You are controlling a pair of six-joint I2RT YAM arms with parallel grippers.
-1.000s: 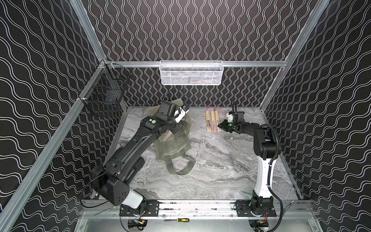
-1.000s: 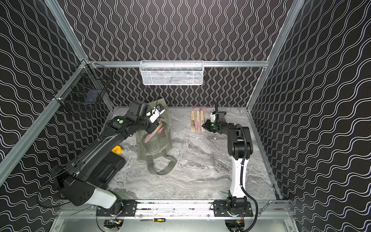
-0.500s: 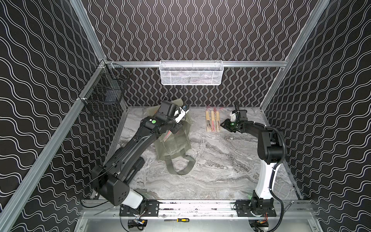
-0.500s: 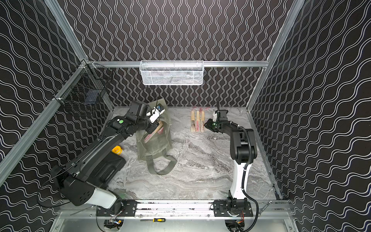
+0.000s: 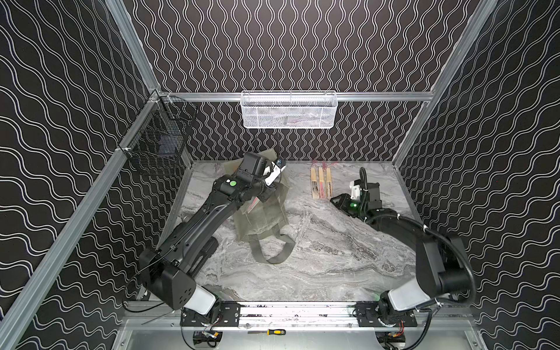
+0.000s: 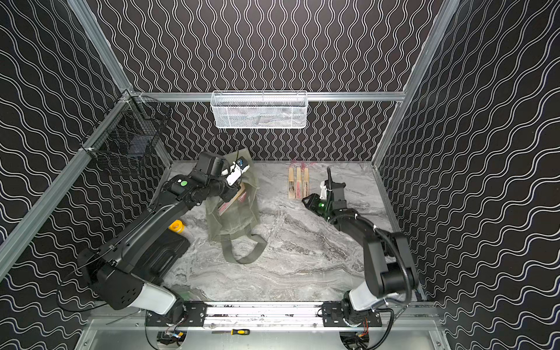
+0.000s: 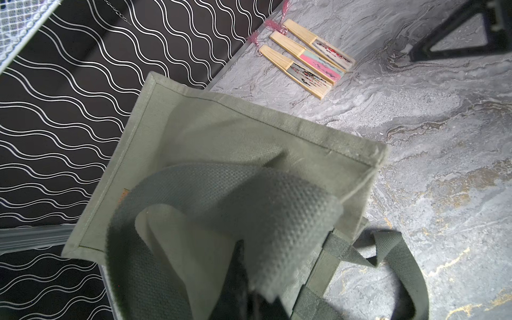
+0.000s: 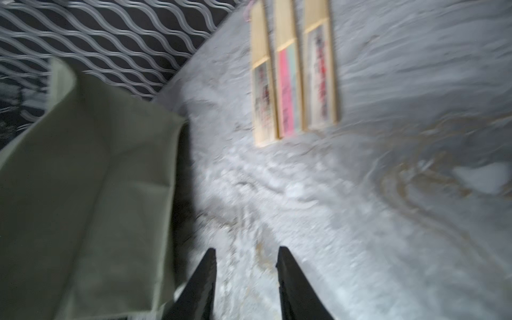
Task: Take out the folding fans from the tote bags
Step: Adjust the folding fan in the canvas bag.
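The grey-green tote bag (image 5: 264, 219) (image 6: 235, 222) hangs part-lifted at the back left of the table. My left gripper (image 5: 264, 196) is shut on one of its strap handles (image 7: 249, 199), which covers the jaws in the left wrist view. Pink and wood ends of folding fans (image 6: 231, 200) show in the bag's mouth. Three folding fans (image 5: 321, 183) (image 6: 298, 183) (image 7: 307, 58) (image 8: 291, 69) lie side by side on the table near the back wall. My right gripper (image 8: 245, 255) (image 5: 335, 200) is open and empty, just in front of that row and to the right of the tote bag (image 8: 83, 180).
A white mesh basket (image 5: 288, 109) hangs on the back wall and a black wire basket (image 5: 157, 142) on the left wall. The bag's other strap (image 5: 272, 253) loops onto the marble table. A yellow roll (image 6: 176, 226) lies under the left arm. A screwdriver (image 5: 272, 332) rests on the front rail.
The right arm has drawn back from the row of fans, its elbow swinging right and toward the front. The left arm and the bag have not moved.
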